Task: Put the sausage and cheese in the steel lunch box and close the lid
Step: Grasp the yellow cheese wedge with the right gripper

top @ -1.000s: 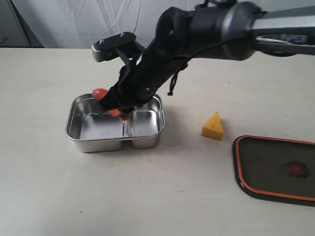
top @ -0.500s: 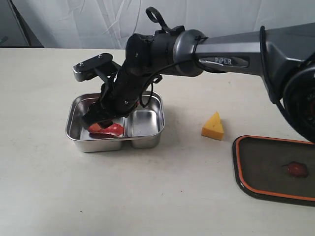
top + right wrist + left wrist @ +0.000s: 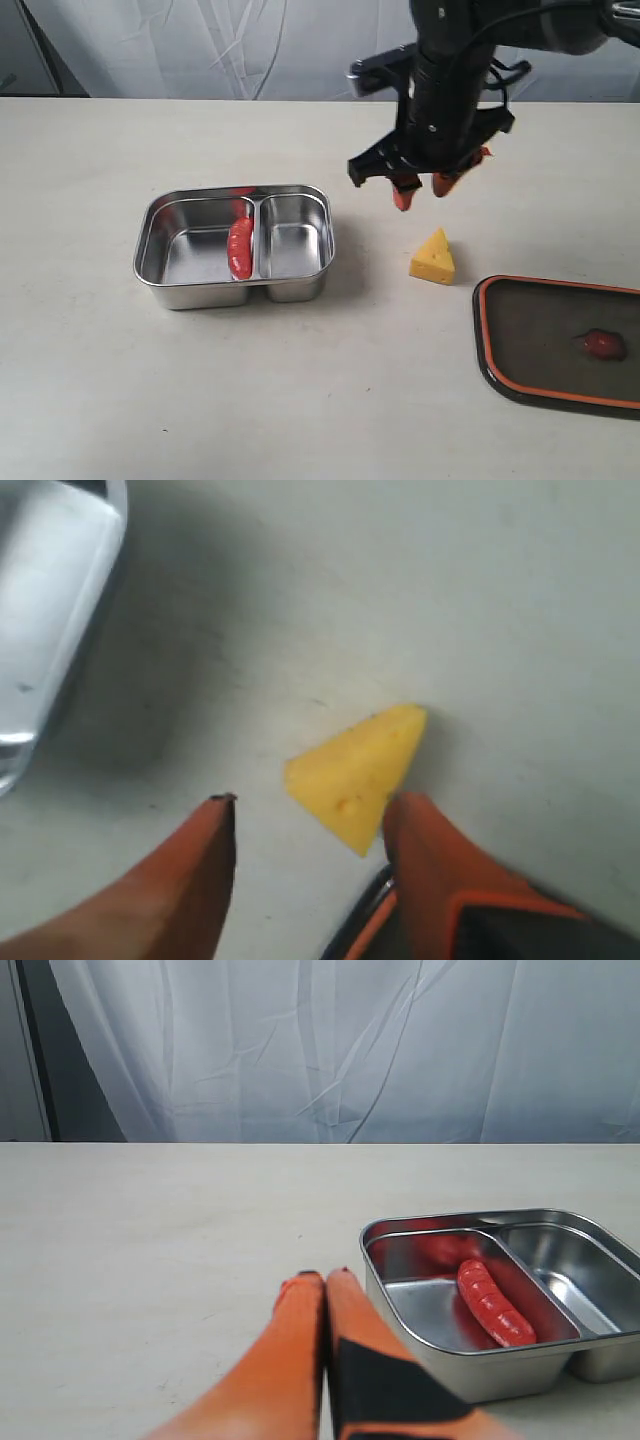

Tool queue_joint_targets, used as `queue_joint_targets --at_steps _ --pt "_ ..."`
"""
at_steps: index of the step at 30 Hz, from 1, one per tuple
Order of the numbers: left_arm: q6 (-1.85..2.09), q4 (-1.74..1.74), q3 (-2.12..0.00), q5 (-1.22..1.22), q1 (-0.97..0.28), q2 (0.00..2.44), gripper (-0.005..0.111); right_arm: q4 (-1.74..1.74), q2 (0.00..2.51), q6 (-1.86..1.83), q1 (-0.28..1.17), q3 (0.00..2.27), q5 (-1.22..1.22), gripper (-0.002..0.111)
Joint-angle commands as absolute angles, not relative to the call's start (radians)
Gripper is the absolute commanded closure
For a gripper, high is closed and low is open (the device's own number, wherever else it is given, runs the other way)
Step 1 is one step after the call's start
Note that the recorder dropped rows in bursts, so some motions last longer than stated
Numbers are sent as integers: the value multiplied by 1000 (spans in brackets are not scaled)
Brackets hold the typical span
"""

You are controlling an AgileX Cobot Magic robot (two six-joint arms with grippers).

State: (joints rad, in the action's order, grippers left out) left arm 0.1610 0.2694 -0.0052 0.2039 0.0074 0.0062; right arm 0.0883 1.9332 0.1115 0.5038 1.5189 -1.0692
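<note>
Only the left wrist view shows the left gripper [image 3: 325, 1278]: its orange fingers are pressed together, holding nothing, high over the bare surface [image 3: 100, 380] beside the steel lunch box [image 3: 230, 293]. The exterior view takes in the lid [image 3: 545, 340], flat at the near right and running past that view's right edge. Open surface lies all round the box, with a clear gap between its right wall and the cheese [image 3: 432, 257]; the cheese stands near the lid's far left corner, apart from it. The sausage [image 3: 240, 248] lies in the larger left compartment, along the divider. The right gripper [image 3: 422, 194] hangs with its jaws apart and empty, above the surface just far-left of the cheese. Its wrist view shows the wedge in the gap ahead of its fingers.
</note>
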Motion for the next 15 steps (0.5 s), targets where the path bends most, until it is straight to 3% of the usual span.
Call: queue_joint_targets --at_steps 1,5,15 --pt "162 268 0 190 9 0 107 60 1931 157 450 1412 -960 52" --pt "162 268 0 190 9 0 107 51 1953 157 450 1378 -904 47" --pt "162 268 0 190 9 0 107 38 2082 206 450 1369 -923 46"
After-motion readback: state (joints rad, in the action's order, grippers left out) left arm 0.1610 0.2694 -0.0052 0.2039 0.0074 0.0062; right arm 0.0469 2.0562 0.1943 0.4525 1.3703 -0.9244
